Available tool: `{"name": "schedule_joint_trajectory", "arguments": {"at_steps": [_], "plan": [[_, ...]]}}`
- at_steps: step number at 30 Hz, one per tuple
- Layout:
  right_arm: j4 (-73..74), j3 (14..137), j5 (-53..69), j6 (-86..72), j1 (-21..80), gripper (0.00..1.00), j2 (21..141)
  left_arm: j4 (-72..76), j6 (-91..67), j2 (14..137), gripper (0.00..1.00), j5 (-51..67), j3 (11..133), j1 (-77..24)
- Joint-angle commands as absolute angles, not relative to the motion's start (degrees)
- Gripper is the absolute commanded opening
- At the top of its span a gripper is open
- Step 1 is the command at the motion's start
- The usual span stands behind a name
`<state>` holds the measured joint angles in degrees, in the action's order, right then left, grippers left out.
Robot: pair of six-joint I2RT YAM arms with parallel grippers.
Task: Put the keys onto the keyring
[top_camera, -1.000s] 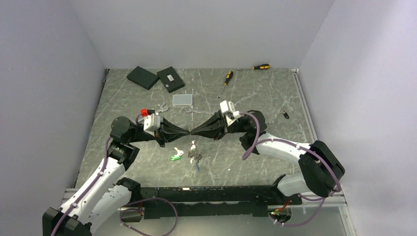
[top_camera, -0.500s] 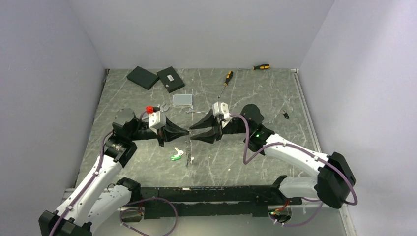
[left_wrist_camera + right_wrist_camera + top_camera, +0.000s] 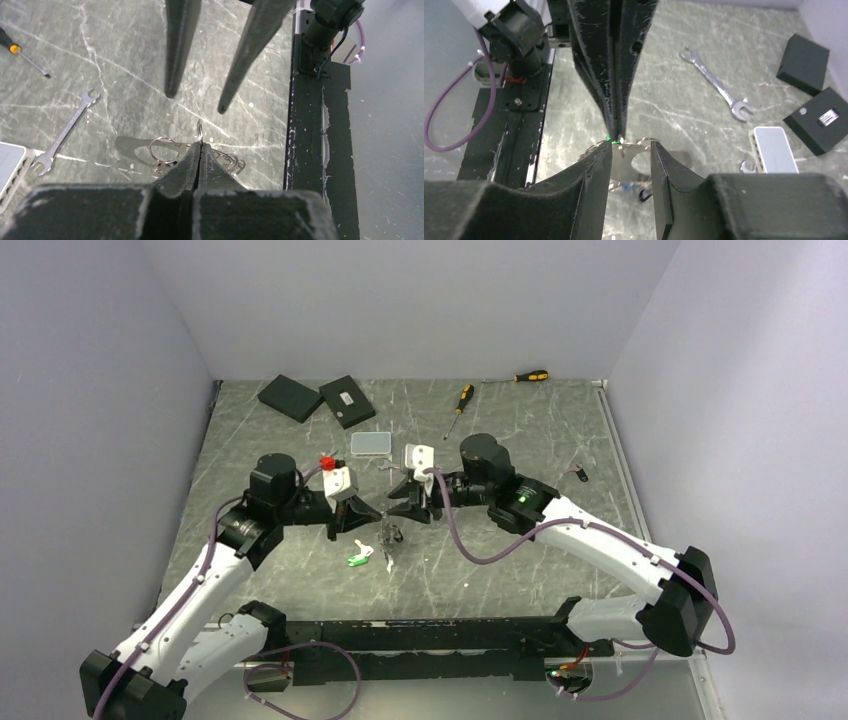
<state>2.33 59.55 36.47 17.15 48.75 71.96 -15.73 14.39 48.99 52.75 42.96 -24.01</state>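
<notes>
My left gripper (image 3: 377,521) is shut on the thin wire keyring (image 3: 199,131) and holds it above the table. The wire pokes out edge-on from the fingertips. Several keys (image 3: 386,543) hang under it, among them a blue one (image 3: 626,186) and a black one (image 3: 644,194). My right gripper (image 3: 396,504) is open and empty, and faces the left one tip to tip. Its fingers (image 3: 175,55) stand just short of the ring. A green-headed key (image 3: 358,558) lies on the table below. A black-headed key (image 3: 580,475) lies far right.
A spanner (image 3: 716,85) lies behind the grippers. The clear plastic box (image 3: 370,443), two black boxes (image 3: 290,397) (image 3: 347,400) and two screwdrivers (image 3: 459,408) (image 3: 530,376) lie at the back. The black base rail (image 3: 420,635) runs along the near edge.
The grippers met tip to tip with the keys hanging from the ring. The right gripper then opened and let go. The left gripper now holds the ring raised, and both wrists have closed in.
</notes>
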Motion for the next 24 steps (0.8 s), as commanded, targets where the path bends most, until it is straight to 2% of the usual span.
{"name": "schedule_joint_trajectory", "arguments": {"at_steps": [1,10,15,24], "plan": [[11.41,63.3,33.69,21.45,49.55,0.37,72.81,-17.97,17.77,50.25,0.0,50.05,46.92,-25.02],[10.99,64.68,34.2,20.62,50.0,0.35,77.76,-18.64,17.5,50.49,0.0,48.89,47.11,-25.9],[10.68,65.72,34.09,20.64,50.0,0.31,79.28,-19.23,17.66,50.61,0.0,48.37,47.11,-26.32],[10.75,65.74,34.63,20.86,50.02,0.32,78.02,-19.96,17.84,51.1,0.0,47.38,47.41,-26.63]]}}
